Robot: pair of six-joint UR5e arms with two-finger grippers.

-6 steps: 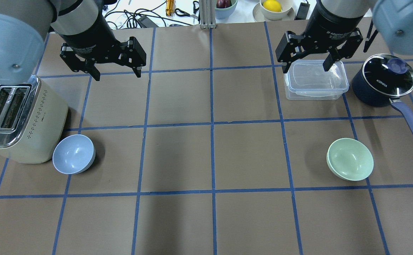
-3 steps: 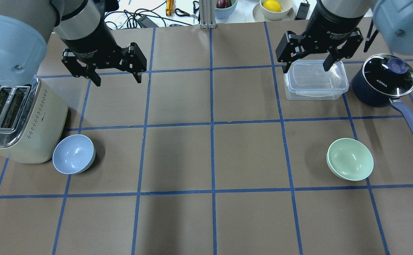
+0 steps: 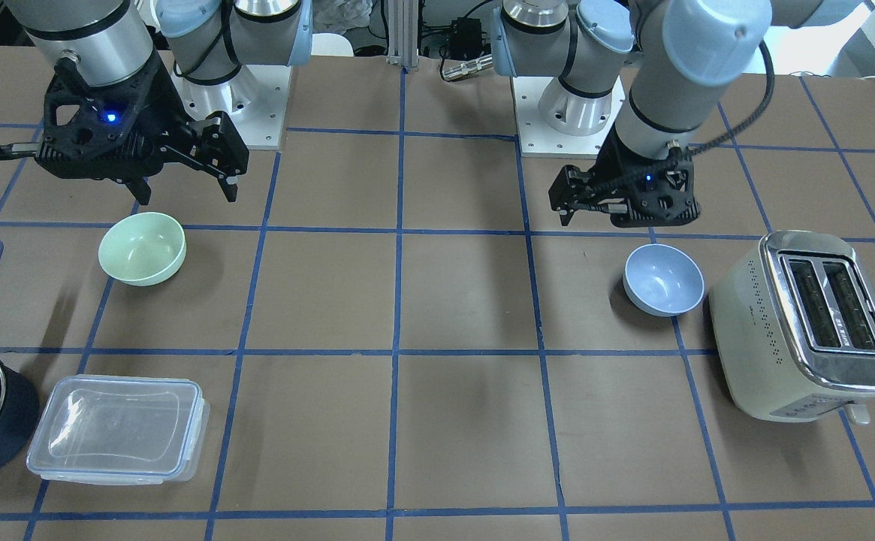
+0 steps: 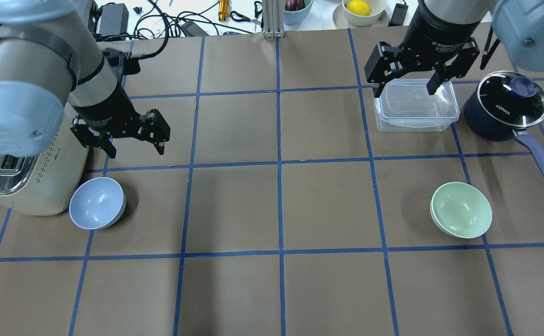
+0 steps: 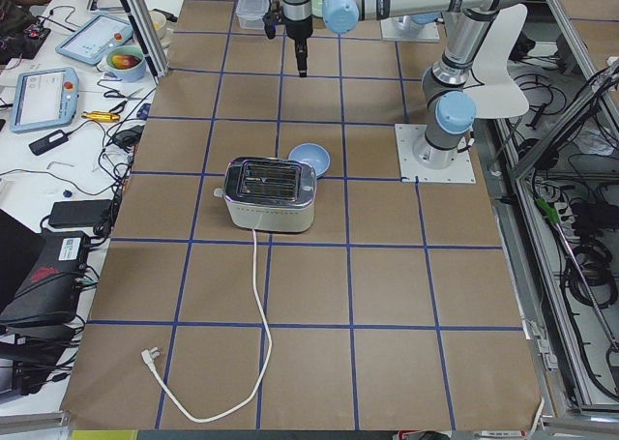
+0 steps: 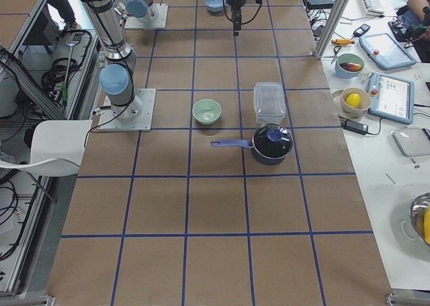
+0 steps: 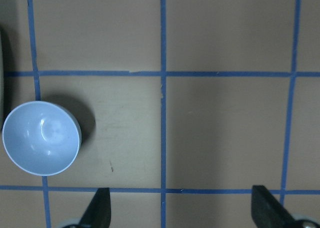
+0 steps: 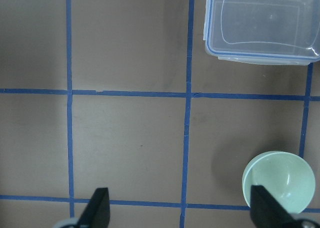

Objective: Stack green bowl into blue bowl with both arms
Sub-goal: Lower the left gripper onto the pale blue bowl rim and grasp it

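The pale blue bowl [image 4: 97,203] stands upright beside the toaster; it also shows in the front view [image 3: 664,279] and the left wrist view [image 7: 41,138]. The mint-green bowl [image 4: 461,210] stands upright on the right side, also seen in the front view [image 3: 142,248] and the right wrist view [image 8: 279,180]. My left gripper [image 4: 136,151] is open and empty, in the air to the right of the blue bowl. My right gripper [image 4: 405,91] is open and empty, high over bare table, to the left of the green bowl.
A cream toaster [image 4: 33,177] touches or nearly touches the blue bowl's left side. A clear lidded container [image 4: 416,105] and a dark blue saucepan [image 4: 505,107] with a glass lid stand beyond the green bowl. Brown paper with blue tape lines covers the table.
My left arm has swung nearer and lower, bringing its open gripper close to the blue bowl. The right arm and both bowls have not moved.
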